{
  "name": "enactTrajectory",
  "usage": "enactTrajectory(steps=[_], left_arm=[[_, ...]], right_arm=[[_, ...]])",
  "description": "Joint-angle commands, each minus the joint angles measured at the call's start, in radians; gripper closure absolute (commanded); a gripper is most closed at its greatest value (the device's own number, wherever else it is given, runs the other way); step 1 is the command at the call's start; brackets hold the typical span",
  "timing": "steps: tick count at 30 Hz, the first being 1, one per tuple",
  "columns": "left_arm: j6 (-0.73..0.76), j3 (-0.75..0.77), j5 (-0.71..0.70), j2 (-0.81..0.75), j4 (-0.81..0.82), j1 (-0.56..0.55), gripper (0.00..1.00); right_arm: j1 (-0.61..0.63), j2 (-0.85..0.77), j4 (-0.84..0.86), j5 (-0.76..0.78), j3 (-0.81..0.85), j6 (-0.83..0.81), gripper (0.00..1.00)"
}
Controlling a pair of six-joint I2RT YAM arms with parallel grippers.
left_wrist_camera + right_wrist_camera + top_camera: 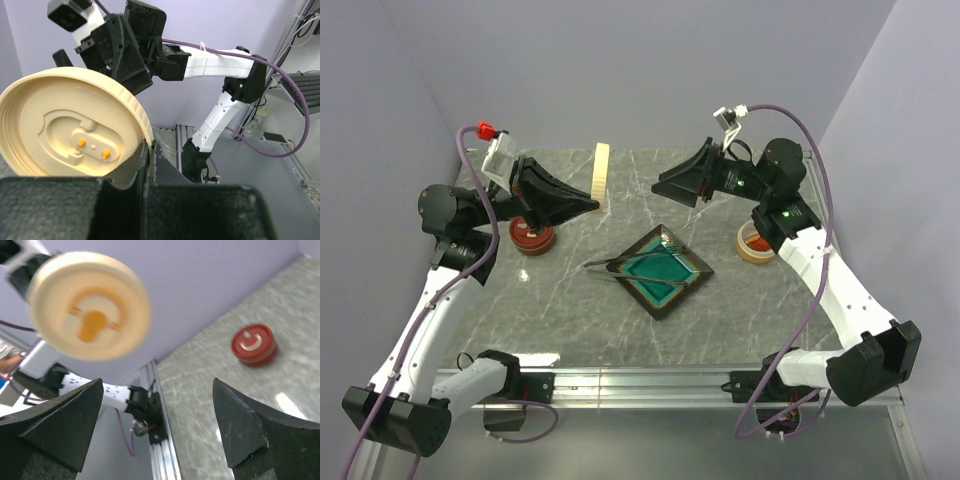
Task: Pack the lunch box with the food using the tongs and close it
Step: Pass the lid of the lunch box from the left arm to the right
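Note:
My left gripper is shut on the rim of a round cream lid, holding it on edge above the back of the table. The lid's inner face fills the left wrist view beside the pinching fingers. My right gripper hangs open in the air, facing the lid, with nothing between its jaws. The grey tongs lie across a square teal dish mid-table. The open cream lunch box, with orange-red food inside, stands under the right arm.
A round red container with its lid on sits under the left arm, also seen on the marble. The table's metal rail runs along the near edge. Purple walls close in the back and sides.

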Motion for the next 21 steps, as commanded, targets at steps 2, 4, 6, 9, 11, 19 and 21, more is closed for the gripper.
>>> enactTrajectory(steps=[2,4,6,9,11,19,21], left_arm=[[-0.088,0.029,0.006,0.019,0.108,-0.009,1.00],[-0.088,0.028,0.020,0.020,0.111,-0.016,1.00],[-0.080,0.021,0.026,0.017,0.102,-0.018,1.00],[-0.076,0.014,0.037,0.017,0.100,-0.024,1.00],[-0.057,0.009,0.051,0.017,0.097,-0.030,1.00],[0.104,0.028,0.095,0.016,-0.027,-0.061,1.00],[0.159,0.043,0.106,0.016,-0.082,-0.067,1.00]], right_arm=[[0.065,0.040,0.093,0.027,0.109,0.062,0.05],[0.088,0.057,0.091,0.051,0.135,0.082,0.05],[0.099,0.069,0.068,0.062,0.157,0.091,0.05],[0.124,0.083,0.046,0.076,0.177,0.077,0.05],[0.128,0.095,0.044,0.074,0.191,0.069,0.05],[0.128,0.129,0.210,0.074,0.105,0.401,0.11],[0.130,0.127,0.256,0.074,0.082,0.474,0.11]])
